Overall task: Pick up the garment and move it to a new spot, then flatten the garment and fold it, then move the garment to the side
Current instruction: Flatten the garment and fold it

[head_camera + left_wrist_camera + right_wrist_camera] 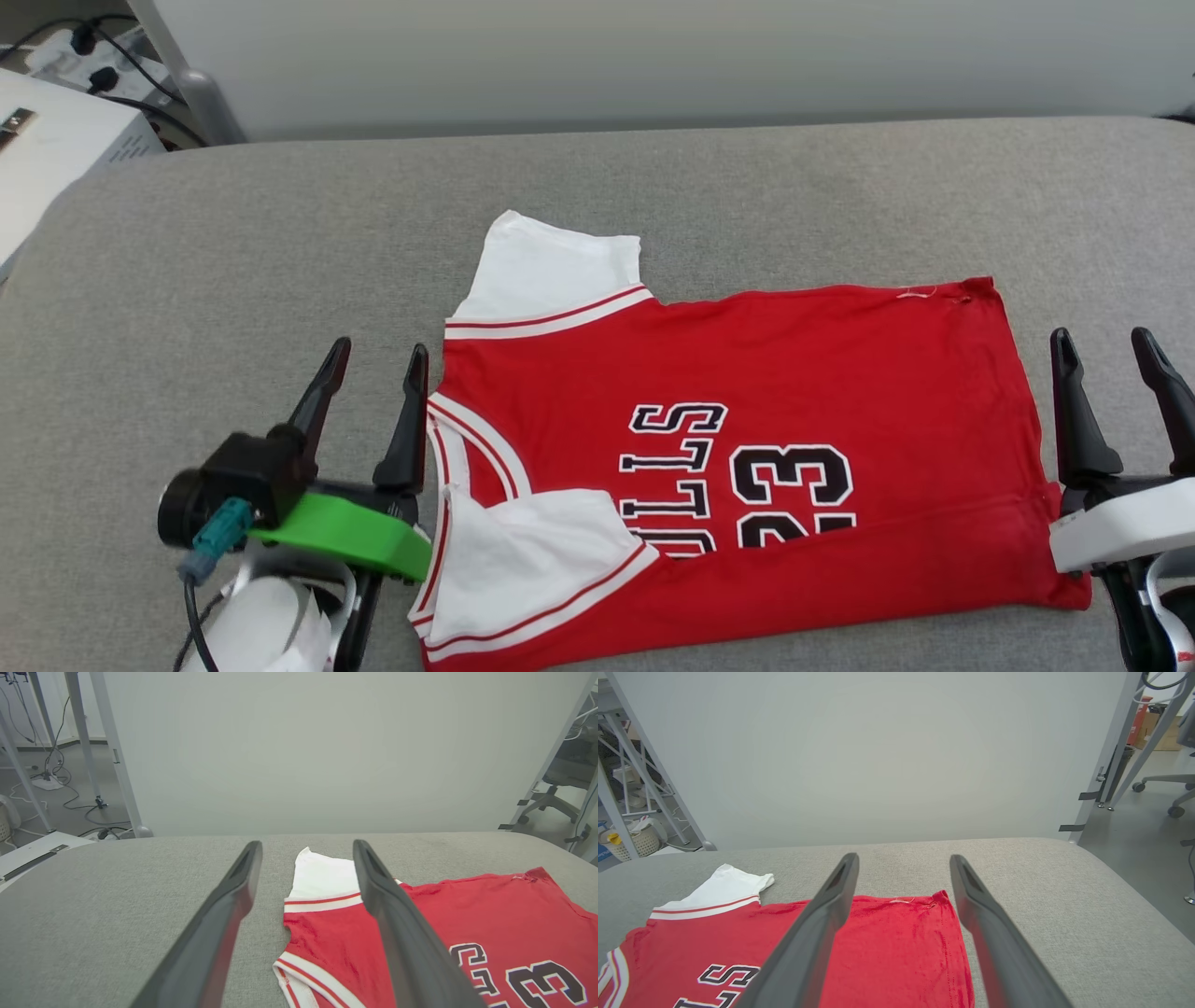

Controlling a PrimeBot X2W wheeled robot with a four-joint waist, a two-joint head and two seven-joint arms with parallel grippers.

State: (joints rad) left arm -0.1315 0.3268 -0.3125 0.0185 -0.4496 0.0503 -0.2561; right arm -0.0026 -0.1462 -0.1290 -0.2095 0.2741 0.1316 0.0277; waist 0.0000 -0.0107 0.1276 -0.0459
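Note:
The garment (794, 373), a red jersey with white sleeves and black "23" lettering, lies spread sideways on the grey padded table (233, 261), collar to the left, hem to the right. Its near sleeve is folded over the front. My left gripper (378, 359) stands open just left of the collar, nothing between its fingers. At the hem's right edge my right gripper (1106, 345) is open and empty too. In the left wrist view the garment (467, 914) sits right of the left gripper (306, 847). The right wrist view has the garment (896, 938) under the right gripper (903, 858).
A white box (56, 140) with cables sits beyond the table's far left corner. A pale wall panel (653, 56) runs along the table's far edge. Metal frame legs (117, 756) and an office chair (551, 802) stand on the floor around.

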